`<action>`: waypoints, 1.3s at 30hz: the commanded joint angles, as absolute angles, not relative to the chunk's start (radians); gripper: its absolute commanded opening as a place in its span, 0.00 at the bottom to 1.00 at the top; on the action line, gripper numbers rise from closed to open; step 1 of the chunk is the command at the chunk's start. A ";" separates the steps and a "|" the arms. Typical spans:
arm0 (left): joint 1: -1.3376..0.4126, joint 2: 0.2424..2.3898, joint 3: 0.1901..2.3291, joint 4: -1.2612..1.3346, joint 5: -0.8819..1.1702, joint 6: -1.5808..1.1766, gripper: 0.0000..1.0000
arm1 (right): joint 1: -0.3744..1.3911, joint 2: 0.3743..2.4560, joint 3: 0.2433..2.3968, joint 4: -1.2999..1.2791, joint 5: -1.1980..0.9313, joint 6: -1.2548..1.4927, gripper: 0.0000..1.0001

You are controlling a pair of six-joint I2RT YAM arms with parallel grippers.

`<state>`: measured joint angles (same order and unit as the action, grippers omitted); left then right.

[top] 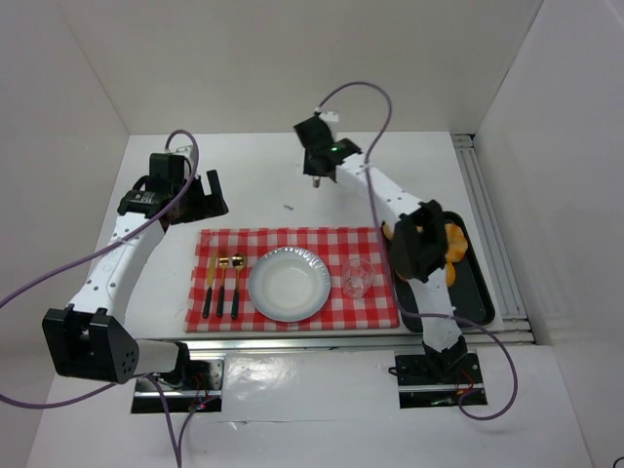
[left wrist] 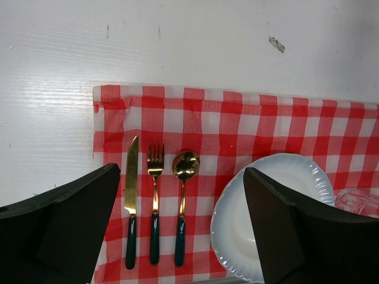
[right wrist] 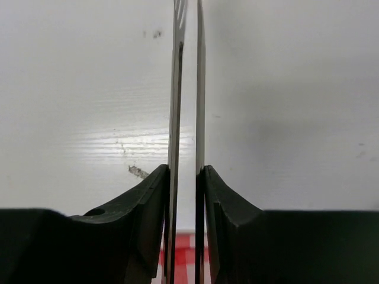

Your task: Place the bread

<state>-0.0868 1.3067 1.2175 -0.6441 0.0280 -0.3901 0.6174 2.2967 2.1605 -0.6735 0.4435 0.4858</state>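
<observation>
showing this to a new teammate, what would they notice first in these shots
A red checked cloth at the table's middle is laid with knife, fork, spoon, a white paper plate and a clear glass. Right of it, golden-orange baked goods lie in a black tray, half hidden by the right arm. The right gripper's jaws pinch two thin metal strips, likely tongs.

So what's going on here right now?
The right claw is closed on a pair of thin metal tongs, over the table beyond the checked cloth. The left claw hangs open above the cutlery. The bread, partly hidden by the arm, sits in the black tray; none is on the plate.
</observation>
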 commanded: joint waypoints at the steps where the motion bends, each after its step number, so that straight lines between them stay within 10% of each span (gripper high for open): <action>1: -0.089 1.278 1.241 -0.634 0.012 -0.365 0.99 | 0.552 2.003 2.046 -0.741 0.385 0.453 0.36; 18: -0.098 1.356 1.321 -0.644 0.021 -0.374 0.99 | 0.292 1.271 1.505 -1.315 0.329 0.824 0.38; 39: -0.271 1.497 1.459 -0.707 0.049 -0.331 0.99 | 0.042 1.253 1.325 -1.198 0.244 0.716 0.44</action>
